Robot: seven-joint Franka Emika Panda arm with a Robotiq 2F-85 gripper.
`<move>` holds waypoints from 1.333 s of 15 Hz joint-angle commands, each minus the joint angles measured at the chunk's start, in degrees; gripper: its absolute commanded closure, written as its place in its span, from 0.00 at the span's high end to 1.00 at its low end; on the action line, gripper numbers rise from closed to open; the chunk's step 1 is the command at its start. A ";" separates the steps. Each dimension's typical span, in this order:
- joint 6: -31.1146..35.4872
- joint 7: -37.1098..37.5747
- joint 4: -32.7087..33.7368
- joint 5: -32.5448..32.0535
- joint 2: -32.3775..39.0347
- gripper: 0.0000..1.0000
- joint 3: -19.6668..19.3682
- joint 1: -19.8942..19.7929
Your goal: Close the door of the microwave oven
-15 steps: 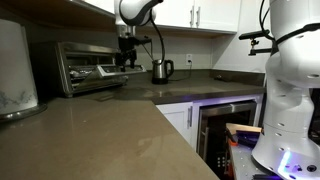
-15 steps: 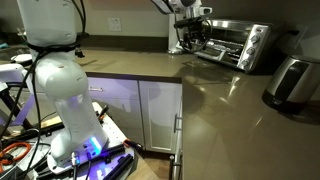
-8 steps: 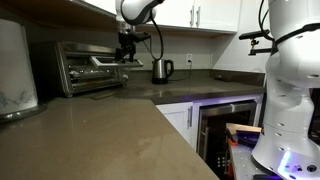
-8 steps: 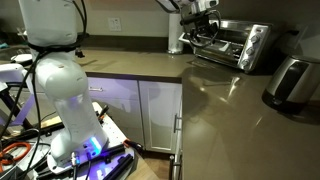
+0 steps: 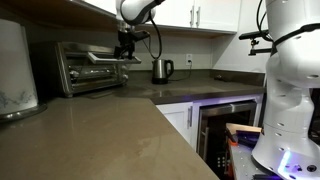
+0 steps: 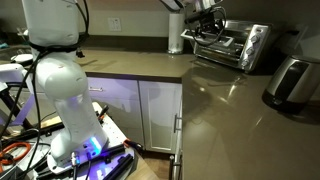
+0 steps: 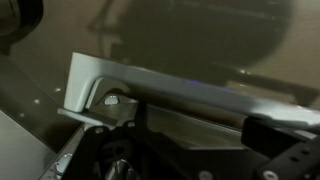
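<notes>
jaws were wide open. the wrist view showed only one dark finger [image 7: 285, 130] just below the long bar handle [image 7: 180, 92]. the gripper [image 5: 127, 53] was at the free front edge of the door [image 5: 112, 60]. it had not gripped the handle but only pressed against it. the door stood partway up, tilted between flat and upright. it was hinged along the bottom of the microwave oven [image 5: 70, 70], which sat at the back of the counter [image 5: 120, 130], well apart from the kettle [image 5: 160, 70]. by my judgement the closing was around half done. the racks were open to view, and the door had yet to swing up flush against the oven's front.
</notes>
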 commanded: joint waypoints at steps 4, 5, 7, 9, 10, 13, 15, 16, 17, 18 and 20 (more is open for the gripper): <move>3.26 3.00 5.31 -7.79 2.94 0.97 -1.36 0.34; 3.23 3.60 5.62 -8.92 2.75 0.97 -1.42 0.55; 2.90 4.68 6.20 -10.83 2.34 0.99 -1.34 0.98; 2.60 4.94 6.42 -12.49 1.73 1.00 -1.25 1.26; 2.58 5.34 6.70 -14.24 1.50 1.00 -1.45 1.42; 3.34 3.81 7.07 -14.41 0.67 1.00 -0.92 0.72; 3.80 2.28 7.00 -12.46 -0.05 1.00 -0.40 0.23; 4.32 1.93 6.83 -12.03 -0.37 1.00 -0.30 0.10; 4.47 1.88 6.85 -12.03 -0.55 1.00 -0.33 0.11; 4.40 2.14 6.88 -12.43 -0.80 1.00 -0.44 0.23; 4.21 2.73 6.81 -13.18 -1.27 1.00 -0.56 0.45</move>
